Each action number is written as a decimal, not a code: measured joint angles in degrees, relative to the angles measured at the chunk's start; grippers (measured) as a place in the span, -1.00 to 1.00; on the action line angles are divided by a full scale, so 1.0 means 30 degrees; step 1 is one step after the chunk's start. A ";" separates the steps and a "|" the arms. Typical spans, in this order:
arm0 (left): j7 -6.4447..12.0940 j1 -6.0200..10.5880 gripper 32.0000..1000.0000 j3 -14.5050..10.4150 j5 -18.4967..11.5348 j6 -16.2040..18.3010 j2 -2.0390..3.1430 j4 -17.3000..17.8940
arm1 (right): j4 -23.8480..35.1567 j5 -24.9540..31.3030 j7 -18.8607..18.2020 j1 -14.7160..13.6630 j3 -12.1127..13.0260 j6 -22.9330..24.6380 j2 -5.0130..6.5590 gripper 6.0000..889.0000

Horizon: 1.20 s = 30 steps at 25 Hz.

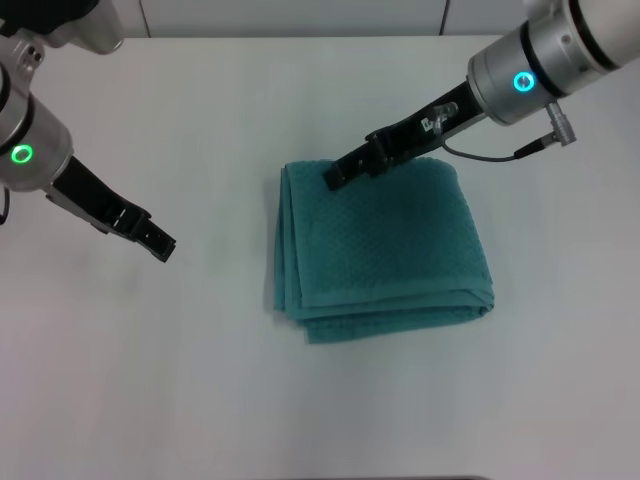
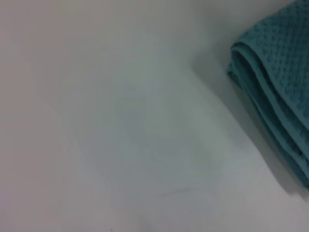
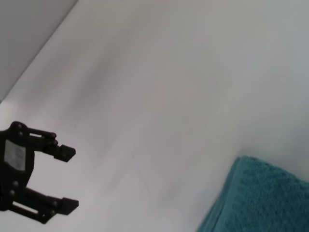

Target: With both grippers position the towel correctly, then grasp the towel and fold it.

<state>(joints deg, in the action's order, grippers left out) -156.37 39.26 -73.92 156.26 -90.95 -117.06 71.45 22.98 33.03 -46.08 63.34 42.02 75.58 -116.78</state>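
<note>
The teal towel (image 1: 385, 245) lies folded in layers at the middle of the white table, its stacked edges facing left and front. My right gripper (image 1: 335, 178) reaches in from the upper right and sits at the towel's far left corner, well above the cloth. My left gripper (image 1: 163, 245) hovers over bare table well left of the towel and touches nothing. In the right wrist view the left gripper (image 3: 71, 179) stands open with nothing in it, and a towel corner (image 3: 260, 198) shows. The left wrist view catches the towel's layered edge (image 2: 280, 72).
Only the white table (image 1: 200, 380) surrounds the towel. Its back edge (image 1: 300, 37) meets a pale wall at the far side. Both arms come in from the upper corners.
</note>
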 joint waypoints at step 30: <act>-0.0039 -0.0246 0.78 0.0645 0.0168 -0.0034 0.0084 0.0003 | 0.2508 -0.3079 0.1546 -0.4627 -0.1350 0.1255 0.3044 0.92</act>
<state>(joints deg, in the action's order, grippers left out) -156.49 38.52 -71.98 156.77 -91.05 -116.81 71.46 30.50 23.79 -41.44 49.46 37.97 79.34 -107.65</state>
